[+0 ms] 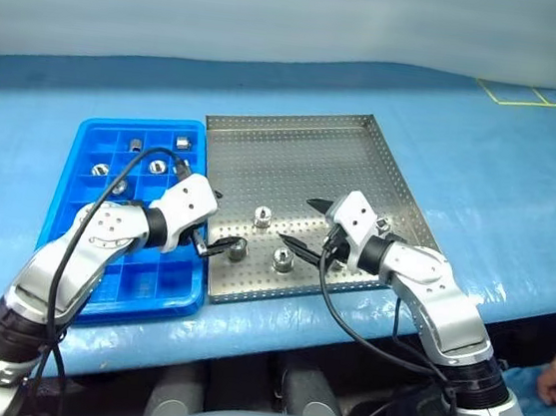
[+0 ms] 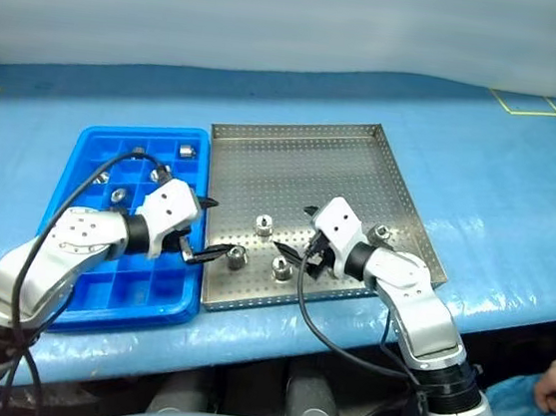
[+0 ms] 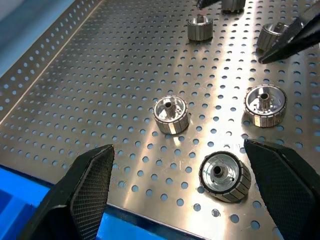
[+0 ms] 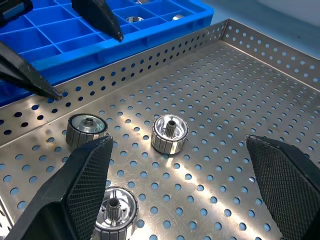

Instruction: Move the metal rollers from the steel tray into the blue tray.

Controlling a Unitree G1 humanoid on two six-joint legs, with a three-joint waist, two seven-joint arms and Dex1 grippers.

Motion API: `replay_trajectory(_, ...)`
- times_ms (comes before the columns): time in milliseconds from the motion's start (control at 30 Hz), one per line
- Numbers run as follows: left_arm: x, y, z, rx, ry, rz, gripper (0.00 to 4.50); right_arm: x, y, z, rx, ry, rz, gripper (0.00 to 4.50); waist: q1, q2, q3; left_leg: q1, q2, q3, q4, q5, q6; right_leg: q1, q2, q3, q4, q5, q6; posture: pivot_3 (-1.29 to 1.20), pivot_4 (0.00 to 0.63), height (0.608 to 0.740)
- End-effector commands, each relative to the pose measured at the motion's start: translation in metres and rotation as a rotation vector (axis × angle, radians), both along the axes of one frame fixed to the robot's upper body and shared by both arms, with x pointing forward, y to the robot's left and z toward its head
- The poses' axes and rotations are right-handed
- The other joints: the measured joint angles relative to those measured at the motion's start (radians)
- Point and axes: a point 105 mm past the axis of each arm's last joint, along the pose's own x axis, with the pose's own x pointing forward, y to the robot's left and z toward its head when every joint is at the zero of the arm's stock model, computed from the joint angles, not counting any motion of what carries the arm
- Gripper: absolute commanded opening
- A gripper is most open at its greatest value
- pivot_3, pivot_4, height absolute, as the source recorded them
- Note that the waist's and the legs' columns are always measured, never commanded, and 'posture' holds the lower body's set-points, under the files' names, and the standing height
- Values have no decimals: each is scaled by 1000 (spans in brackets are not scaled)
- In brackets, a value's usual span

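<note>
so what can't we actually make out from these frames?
- Roller count in the blue tray: the left gripper, its arm and its cable cover several compartments in the eye views.
- Roller beside the right gripper: partly hidden by that gripper's wrist.
- Farthest roller in the left wrist view: cut off by the picture's edge.
- Steel tray: near right corner hidden under the right arm.

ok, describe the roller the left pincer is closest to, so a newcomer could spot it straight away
Start at the steel tray, the perforated one to the right of the blue tray. Go to its near left corner, where the open left pincer reaches over the rim. The roller by its lower fingertip is the leftmost one in the steel tray.
</note>
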Motion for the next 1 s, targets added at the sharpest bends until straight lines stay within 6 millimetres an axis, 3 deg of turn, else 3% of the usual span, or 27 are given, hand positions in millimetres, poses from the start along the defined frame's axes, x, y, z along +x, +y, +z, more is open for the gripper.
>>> replay_trajectory(33,0,-1,2,96,-4,-86,4500,-3,2,12,21,-57,6,4479,-3,0,0,0,0,0,0,0,0,0,0,0,0,0,0,-148,150,740)
replay_trajectory(233,5,3,-5,242,14,-175,4500,-5,4,11,31,-59,-4,4479,-12,0,0,0,0,0,0,0,0,0,0,0,0,0,0,-168,150,740)
replay_trajectory(633,17,-14,-22,334,70,-329,4500,-18,10,14,68,-71,42,4479,-42,0,0,-1,0,0,0,0,0,0,0,0,0,0,0,-223,150,740)
replay_trajectory(1000,20,-4,-36,405,100,-345,4500,-39,30,4,70,-10,165,4479,-93,0,0,0,0,0,1,0,0,0,0,1,1,3,6,-243,150,740)
